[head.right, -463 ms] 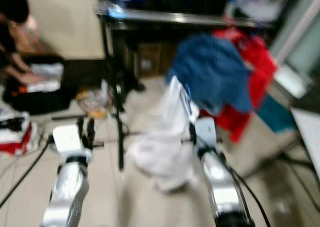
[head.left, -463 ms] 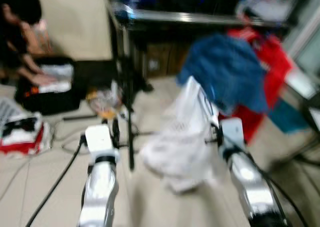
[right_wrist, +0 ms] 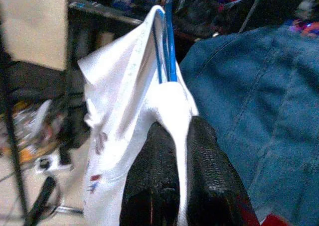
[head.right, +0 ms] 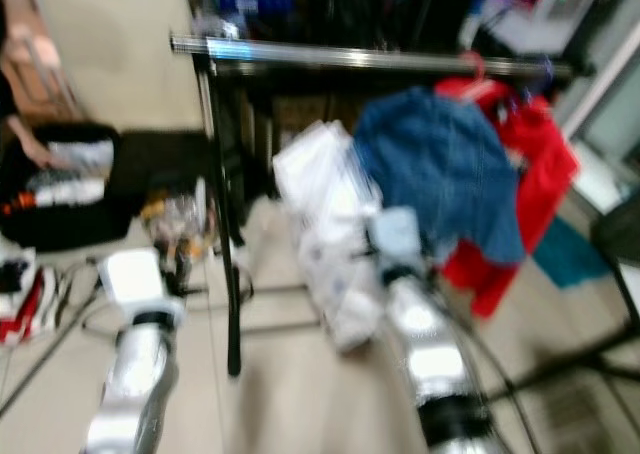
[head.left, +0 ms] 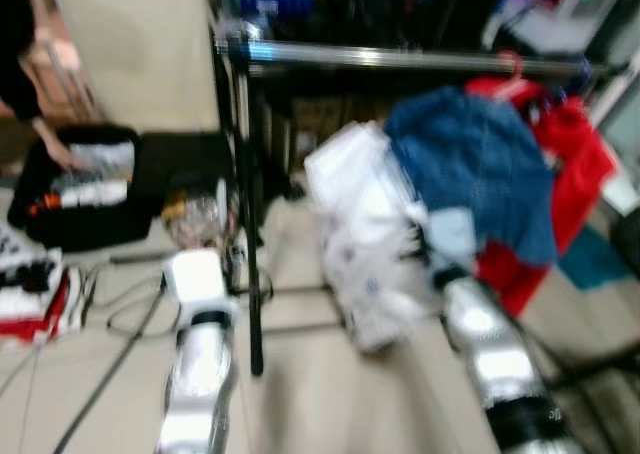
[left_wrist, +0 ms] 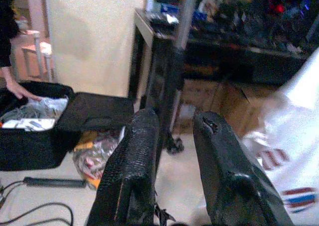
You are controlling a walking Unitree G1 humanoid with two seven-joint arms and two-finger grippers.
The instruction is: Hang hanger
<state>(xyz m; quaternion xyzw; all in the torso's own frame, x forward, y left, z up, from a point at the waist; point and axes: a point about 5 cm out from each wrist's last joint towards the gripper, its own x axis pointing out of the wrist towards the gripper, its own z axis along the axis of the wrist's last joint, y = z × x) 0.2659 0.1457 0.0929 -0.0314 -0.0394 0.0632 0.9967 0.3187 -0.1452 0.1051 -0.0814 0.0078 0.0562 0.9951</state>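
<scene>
Eye views, blurred: one metal rail [head.left: 400,59] carries two garments, a blue denim jacket [head.left: 480,164] and a red one [head.left: 575,154]; one white shirt [head.left: 365,234] at 9 o'clock from the right gripper [right_wrist: 177,136]. Left wrist: left gripper [left_wrist: 174,136] parted, empty, two textured black fingers [left_wrist: 134,161]. Right wrist: right gripper clamps the smooth shirt on one blue hanger [right_wrist: 167,47], beside the jacket.

Both eye views are motion-blurred; the blue hanger [right_wrist: 166,42] runs off the right wrist view's edge at twelve o'clock.
</scene>
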